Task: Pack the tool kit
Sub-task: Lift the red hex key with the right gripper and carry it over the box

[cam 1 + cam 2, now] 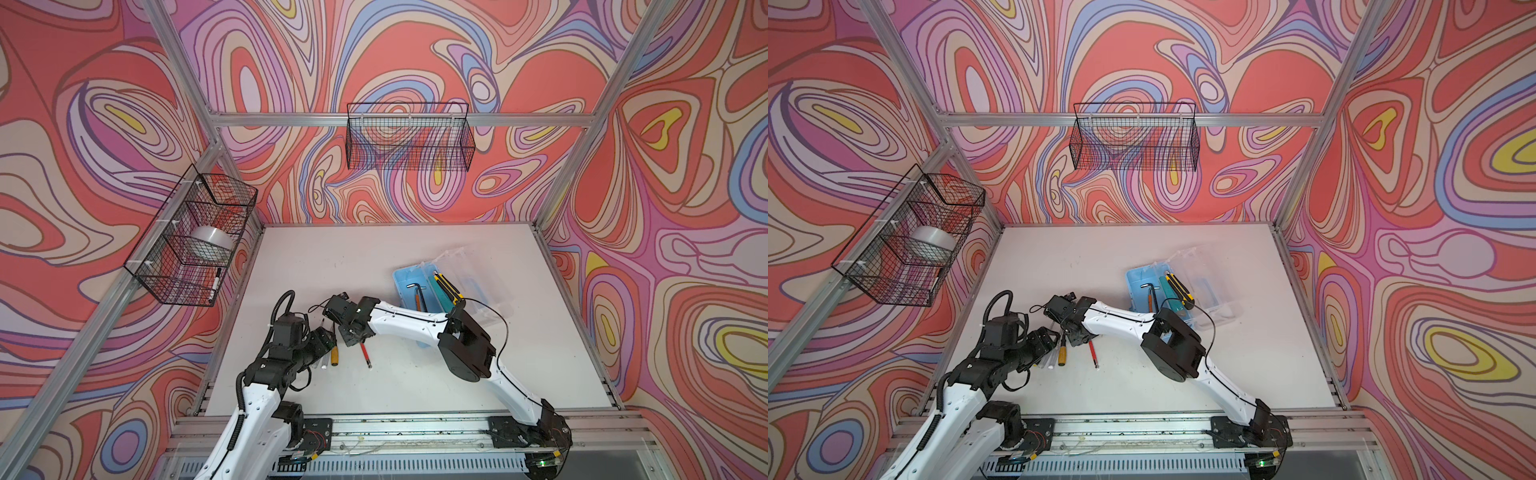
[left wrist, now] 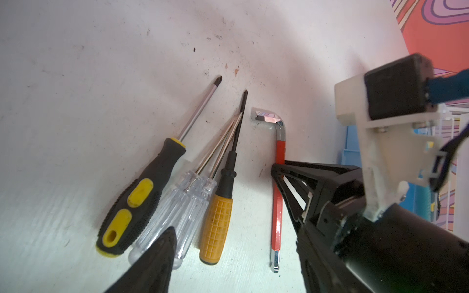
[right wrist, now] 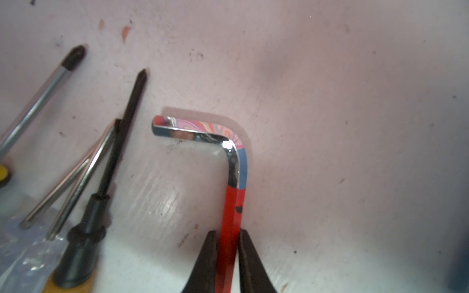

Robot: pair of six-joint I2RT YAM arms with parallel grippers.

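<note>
1. Right gripper reaches across the table, jaws pinched on the shaft of the red hex key, which lies flat
2. Left gripper hangs over the screwdrivers, jaws wide, holding nothing
3. The light-blue tool kit box sits open toward the right, partly filled; the next move likely calls for a level lift and carry there

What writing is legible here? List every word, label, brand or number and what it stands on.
No text can be read anywhere.
On the red hex key: one dark mark, no legible character.
On the black marker: any print is too small to read.
</note>
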